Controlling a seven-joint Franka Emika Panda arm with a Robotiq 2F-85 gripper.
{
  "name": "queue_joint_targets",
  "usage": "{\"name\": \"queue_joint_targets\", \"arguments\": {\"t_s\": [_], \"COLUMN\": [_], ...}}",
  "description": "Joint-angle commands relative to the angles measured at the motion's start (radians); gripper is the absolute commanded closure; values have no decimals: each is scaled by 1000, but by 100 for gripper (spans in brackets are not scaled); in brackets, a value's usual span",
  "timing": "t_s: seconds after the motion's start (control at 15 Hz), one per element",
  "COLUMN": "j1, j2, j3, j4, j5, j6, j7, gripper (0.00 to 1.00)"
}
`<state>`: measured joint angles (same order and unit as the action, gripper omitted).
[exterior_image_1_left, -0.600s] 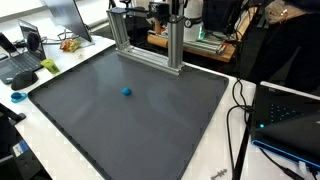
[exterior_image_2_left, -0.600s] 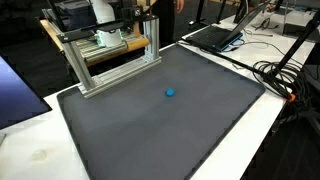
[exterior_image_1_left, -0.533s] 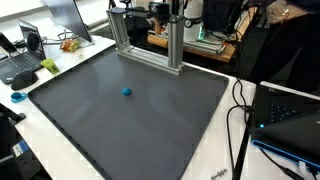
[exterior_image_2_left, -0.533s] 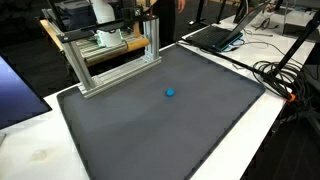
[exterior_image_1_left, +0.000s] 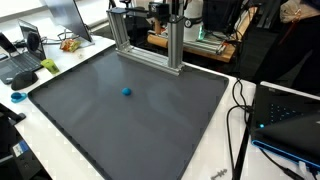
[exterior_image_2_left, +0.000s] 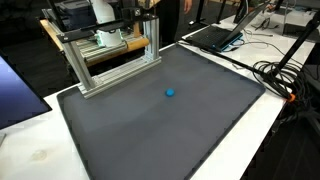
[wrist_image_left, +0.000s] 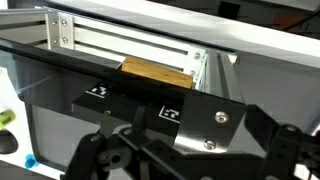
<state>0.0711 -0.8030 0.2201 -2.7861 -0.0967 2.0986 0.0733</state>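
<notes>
Blue ball (exterior_image_1_left: 126, 91) on mat (exterior_image_1_left: 160, 125), well apart from pincer (wrist_image_left: 185, 165).

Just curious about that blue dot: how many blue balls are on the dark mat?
1. The blue ball lies near the middle of the dark mat in both exterior views; none seems hidden.

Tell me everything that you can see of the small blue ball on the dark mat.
The blue ball is small, round and plain, one bright colour all over; what it is made of cannot be told. It rests alone on the dark grey mat, well apart from the aluminium frame that stands at the mat's edge. Only the mat touches it.
</notes>
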Motion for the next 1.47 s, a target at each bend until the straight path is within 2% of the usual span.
{"name": "queue_joint_targets", "arguments": {"t_s": [0.0, 0.27, 0.67, 0.87, 1.4], "j1": [17, -1, -23, -54, -96], "j2": [3, -42, -66, -49, 44], "j3": [-16, -31, -131, -164, -185], "j4": [2, 52, 82, 93, 130], "j5": [-14, -28, -4, -16, -16], "j6": [-4, -28, -29, -29, -29], "j7": [11, 13, -26, -25, -35], "gripper": [0, 0, 0, 0, 0]}}
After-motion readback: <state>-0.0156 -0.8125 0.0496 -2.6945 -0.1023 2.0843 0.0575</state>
